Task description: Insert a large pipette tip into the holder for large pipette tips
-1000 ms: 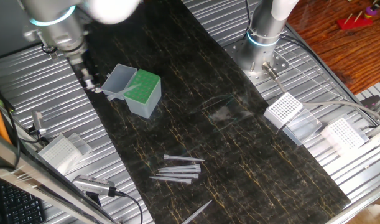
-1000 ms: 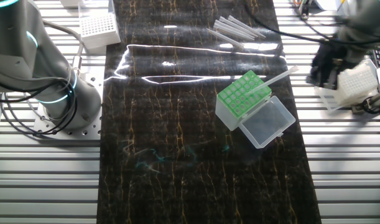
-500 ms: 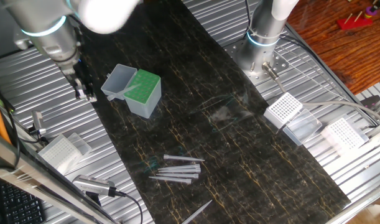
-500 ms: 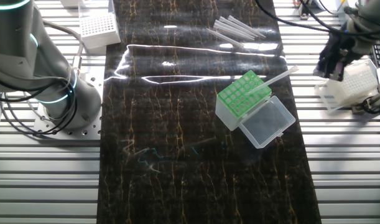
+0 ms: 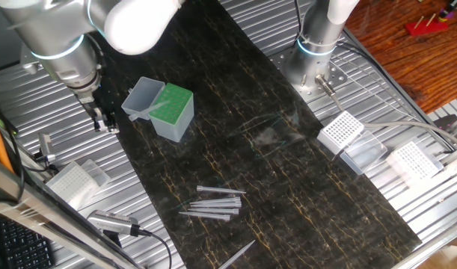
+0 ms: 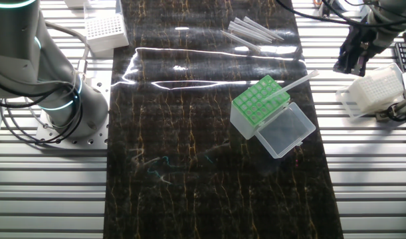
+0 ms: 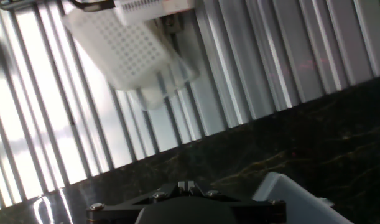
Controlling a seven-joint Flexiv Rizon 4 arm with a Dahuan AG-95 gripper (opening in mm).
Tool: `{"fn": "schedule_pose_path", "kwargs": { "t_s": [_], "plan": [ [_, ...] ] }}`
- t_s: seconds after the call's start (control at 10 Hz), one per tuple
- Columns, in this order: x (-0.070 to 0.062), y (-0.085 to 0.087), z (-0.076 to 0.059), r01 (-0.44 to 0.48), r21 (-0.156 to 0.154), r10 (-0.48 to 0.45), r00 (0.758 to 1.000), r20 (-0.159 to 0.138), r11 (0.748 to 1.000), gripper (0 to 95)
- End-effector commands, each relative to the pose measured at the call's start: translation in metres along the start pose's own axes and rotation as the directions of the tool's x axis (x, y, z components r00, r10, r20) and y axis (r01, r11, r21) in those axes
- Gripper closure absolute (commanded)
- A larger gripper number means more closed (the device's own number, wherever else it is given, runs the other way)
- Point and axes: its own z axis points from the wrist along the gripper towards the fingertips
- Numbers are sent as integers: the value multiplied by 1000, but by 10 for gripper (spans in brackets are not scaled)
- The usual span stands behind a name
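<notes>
Translucent tapered large pipette tip [image 6: 297, 84] slanting from green perforated holder [image 6: 258, 103] on veined black mat [image 6: 189, 133]; jaws closed, empty.

A robot arm [image 5: 60, 33] of thick silver-grey cylinders with rounded white joint covers and thin glowing cyan rings at the joints. Its round grey base [image 6: 70, 113] is bolted to a metal plate, with black cables looping beside it. The small gripper [image 5: 101, 117] is black, with visible screws.
</notes>
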Motion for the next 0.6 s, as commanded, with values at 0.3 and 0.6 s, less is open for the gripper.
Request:
{"fn": "schedule_pose_path", "kwargs": {
  "t_s": [0.3, 0.6],
  "plan": [
    [10, 9, -2, 12, -35, -12, 1000, -17, 999, 950],
    [10, 11, 0, -9, -60, 6, 999, -46, 998, 950]
  ]
}}
